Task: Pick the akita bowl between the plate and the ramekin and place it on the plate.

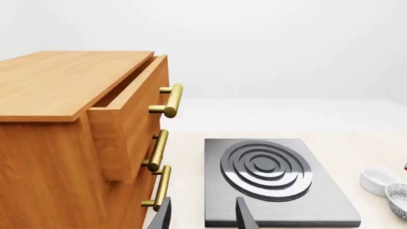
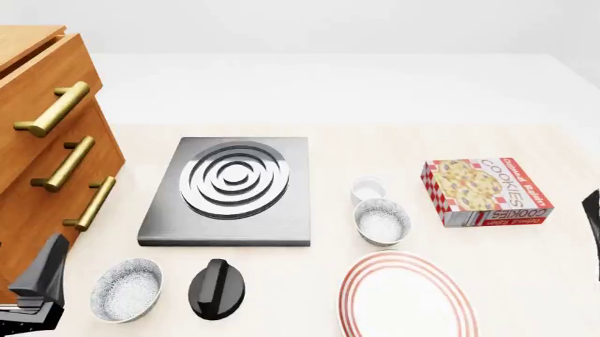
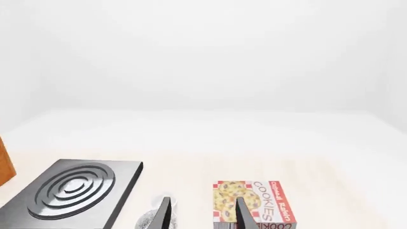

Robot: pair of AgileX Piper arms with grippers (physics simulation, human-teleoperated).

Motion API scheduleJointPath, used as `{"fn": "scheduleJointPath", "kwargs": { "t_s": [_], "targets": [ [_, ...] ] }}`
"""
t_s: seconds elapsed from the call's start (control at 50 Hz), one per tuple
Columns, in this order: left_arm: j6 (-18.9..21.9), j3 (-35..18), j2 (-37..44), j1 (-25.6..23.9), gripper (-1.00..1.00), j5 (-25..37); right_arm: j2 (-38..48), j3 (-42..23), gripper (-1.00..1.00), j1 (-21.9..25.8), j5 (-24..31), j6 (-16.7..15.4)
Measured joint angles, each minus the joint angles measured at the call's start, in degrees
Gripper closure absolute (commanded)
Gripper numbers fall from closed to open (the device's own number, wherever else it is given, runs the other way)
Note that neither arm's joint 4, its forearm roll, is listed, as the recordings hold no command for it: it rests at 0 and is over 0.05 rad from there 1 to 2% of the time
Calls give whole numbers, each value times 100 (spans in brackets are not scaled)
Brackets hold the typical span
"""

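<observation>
The akita bowl point(image 2: 381, 222) is grey-speckled and stands upright between the small white ramekin point(image 2: 369, 189) behind it and the red-ringed plate point(image 2: 406, 295) in front. My left gripper point(image 1: 202, 212) is open and empty, low at the table's front left and far from the bowl. Its view catches the ramekin point(image 1: 378, 180) and the akita bowl point(image 1: 399, 199) at the frame edge. My right gripper point(image 3: 201, 212) is also open and empty, with part of the akita bowl point(image 3: 147, 220) showing beside one finger. In the front view only a sliver of the right arm point(image 2: 592, 214) shows.
A wooden drawer cabinet point(image 2: 47, 147) with brass handles stands at the left, its top drawer partly pulled out point(image 1: 127, 119). A grey hotplate point(image 2: 230, 188) lies mid-table. A cookies box point(image 2: 485, 191) sits right of the ramekin. A twin speckled bowl point(image 2: 126, 289) and a black knob point(image 2: 216, 288) lie at the front left.
</observation>
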Motion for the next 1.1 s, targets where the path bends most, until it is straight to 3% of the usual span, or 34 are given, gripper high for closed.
{"fn": "scheduleJointPath", "kwargs": {
  "t_s": [0.34, 0.72, 0.9, 1.1],
  "targets": [
    [0, 0, 6, 2, -100, -6, 1523, -2481, -100, 400, 929, -302],
    [2, -2, 1, 4, -100, 1, 3630, -5307, -100, 437, 2381, -539],
    [2, -2, 0, 5, -100, 1, 4386, -6117, -100, 491, 3008, -535],
    [2, -3, 0, 5, -100, 1, 5088, -6547, -100, 497, 3467, -421]
  ]
}}
